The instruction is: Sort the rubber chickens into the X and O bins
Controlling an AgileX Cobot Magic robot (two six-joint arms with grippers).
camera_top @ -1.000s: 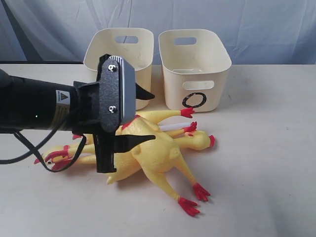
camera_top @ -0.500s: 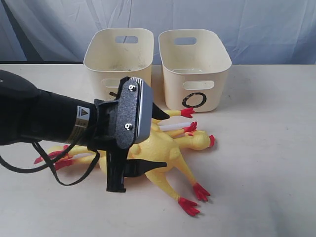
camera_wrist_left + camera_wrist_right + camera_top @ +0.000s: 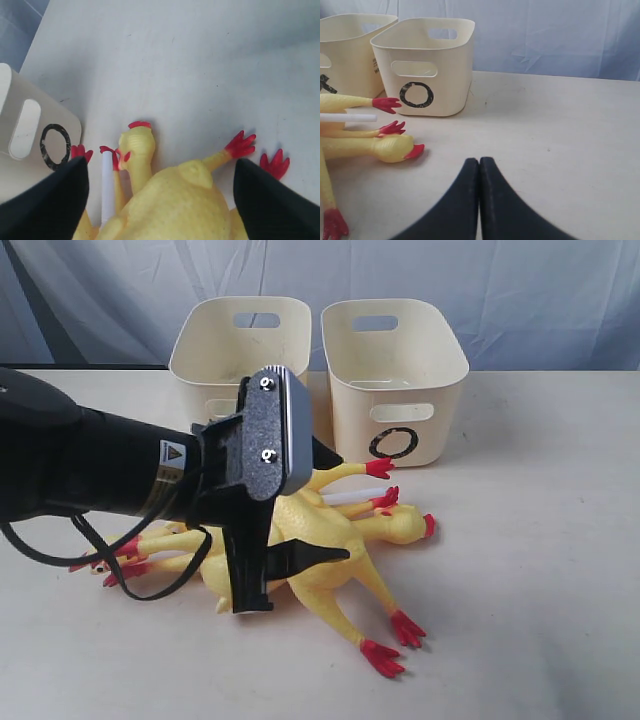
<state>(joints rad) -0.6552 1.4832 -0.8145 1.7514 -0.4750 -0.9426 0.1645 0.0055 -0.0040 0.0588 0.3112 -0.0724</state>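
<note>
Several yellow rubber chickens lie in a pile in front of the bins. The fat chicken [image 3: 325,545] lies on top, its red feet [image 3: 395,640] toward the front. My left gripper [image 3: 335,506] is open, one black finger on each side of the fat chicken's body [image 3: 185,205]; whether the fingertips [image 3: 272,200] touch it I cannot tell. A slim chicken's head [image 3: 137,147] lies beyond it. The O bin [image 3: 395,370] stands at the back right. The other cream bin [image 3: 240,340] stands left of it, its mark hidden by my arm. My right gripper [image 3: 479,162] is shut and empty, well above the table.
More slim chickens stretch out left [image 3: 150,545] and right [image 3: 400,527] of the pile. A white stick [image 3: 350,498] lies among them. A black cable [image 3: 130,585] loops under my left arm. Bare tabletop [image 3: 560,130] spreads to the right of the O bin [image 3: 427,60].
My left gripper has moved right and down a little, and its open fingers still straddle the fat chicken. The chickens and bins have not moved.
</note>
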